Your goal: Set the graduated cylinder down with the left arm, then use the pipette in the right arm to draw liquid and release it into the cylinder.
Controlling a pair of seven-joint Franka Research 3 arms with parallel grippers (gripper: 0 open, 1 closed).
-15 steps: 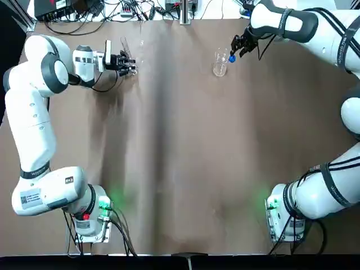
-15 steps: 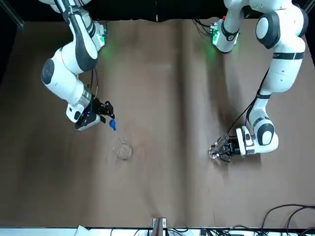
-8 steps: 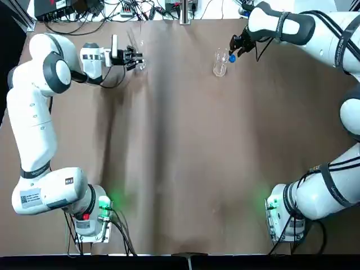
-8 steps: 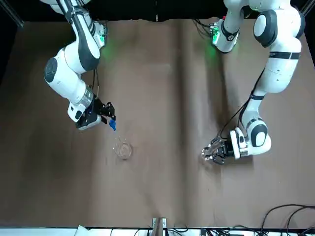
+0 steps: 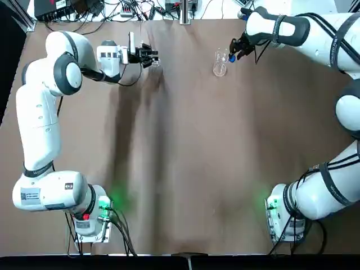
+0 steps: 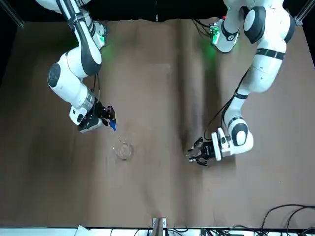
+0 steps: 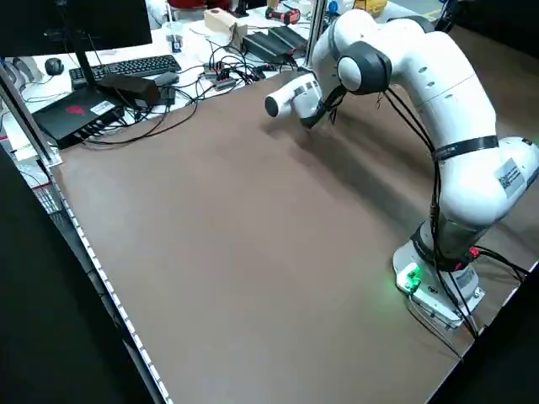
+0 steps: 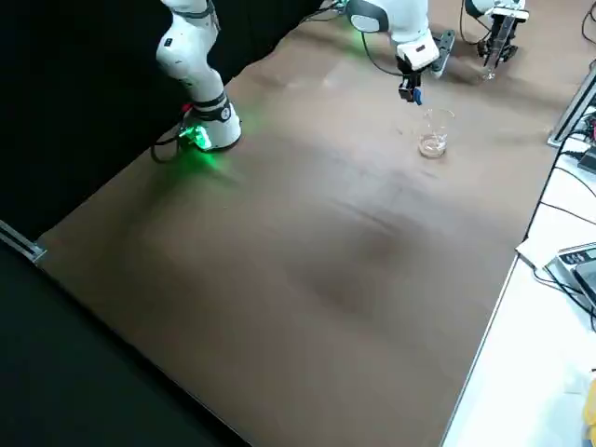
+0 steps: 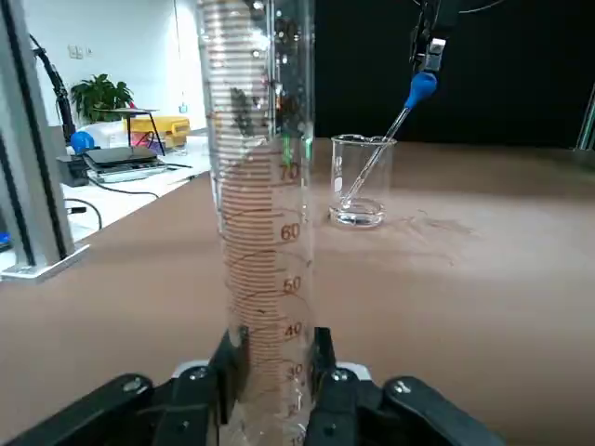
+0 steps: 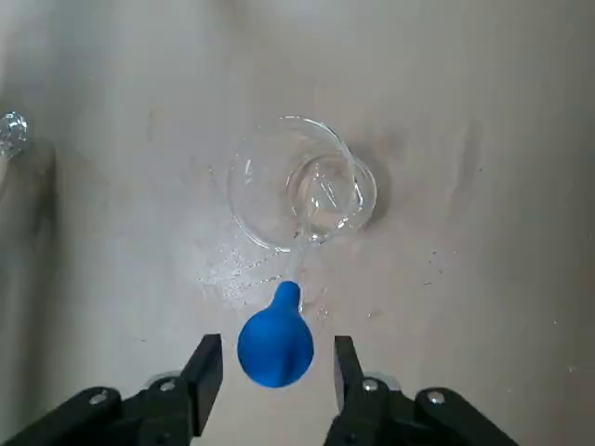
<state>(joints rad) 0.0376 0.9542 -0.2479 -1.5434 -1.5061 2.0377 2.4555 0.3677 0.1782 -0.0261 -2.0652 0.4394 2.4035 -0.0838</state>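
The graduated cylinder stands upright between the fingers of my left gripper, which is shut on its lower part at the far left of the table. Its foot is hidden. A short clear beaker with a little liquid sits at the far right-centre. My right gripper hovers beside the beaker, open at the pipette's blue bulb. The pipette's thin glass tip slants down into the beaker. In the front view the left gripper is right of the beaker.
Cables, a keyboard and boxes lie beyond the far table edge. A metal post rises at the far centre. Brown tabletop stretches between the two arm bases.
My left gripper has carried the cylinder rightward along the far edge, closer to the beaker. The right gripper at the pipette has barely shifted.
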